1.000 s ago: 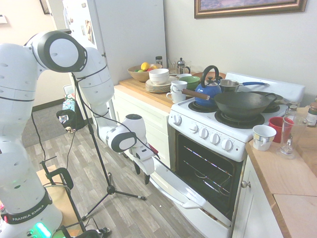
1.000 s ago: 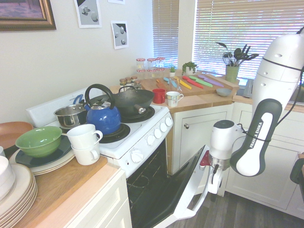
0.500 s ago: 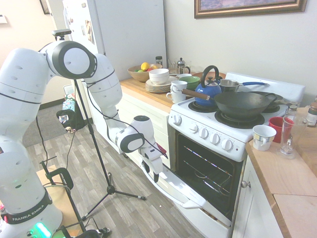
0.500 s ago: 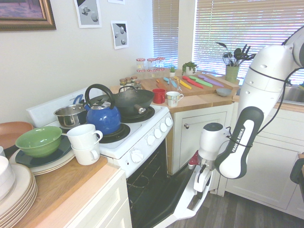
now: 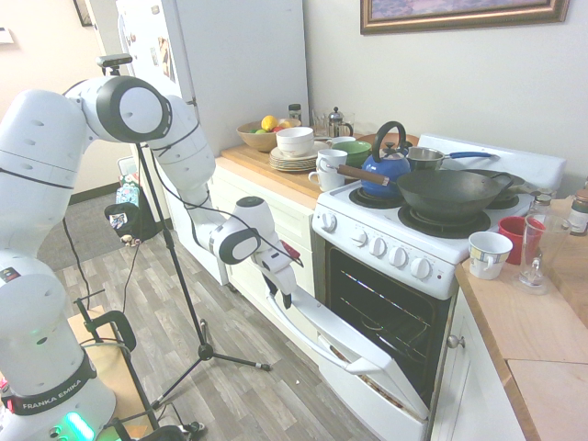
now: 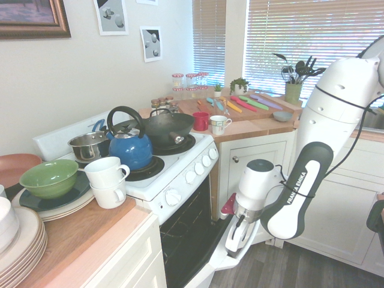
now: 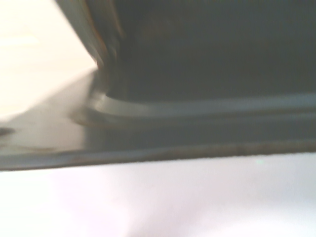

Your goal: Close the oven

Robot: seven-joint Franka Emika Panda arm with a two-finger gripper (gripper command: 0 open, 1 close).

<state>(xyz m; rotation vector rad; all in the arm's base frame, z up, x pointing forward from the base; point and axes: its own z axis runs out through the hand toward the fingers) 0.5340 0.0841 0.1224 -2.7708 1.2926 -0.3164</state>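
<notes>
The white oven (image 5: 395, 248) stands between the counters, with black burners on top and a row of white knobs. Its drop-down door (image 5: 367, 358) hangs tilted at roughly half open, and the dark racked interior (image 5: 386, 312) shows above it. My gripper (image 5: 283, 292) rests against the door's top edge at the end nearest the fridge. In the second exterior view the gripper (image 6: 234, 240) presses on the outer side of the door (image 6: 207, 243), below the oven's knob panel (image 6: 189, 177). The wrist view is blurred: the door's pale top edge (image 7: 148, 197) under its dark inner face (image 7: 197, 49).
A black wok (image 5: 450, 191), a blue kettle (image 5: 386, 165) and a small pot (image 5: 424, 158) sit on the burners. White cabinets (image 5: 469, 386) flank the oven's right side, with cups (image 5: 489, 253) on the counter above. The fridge (image 5: 239, 64) stands at the back left. Wooden floor (image 5: 184, 303) lies open in front.
The gripper has moved up and toward the oven, with the door now closer to shut.
</notes>
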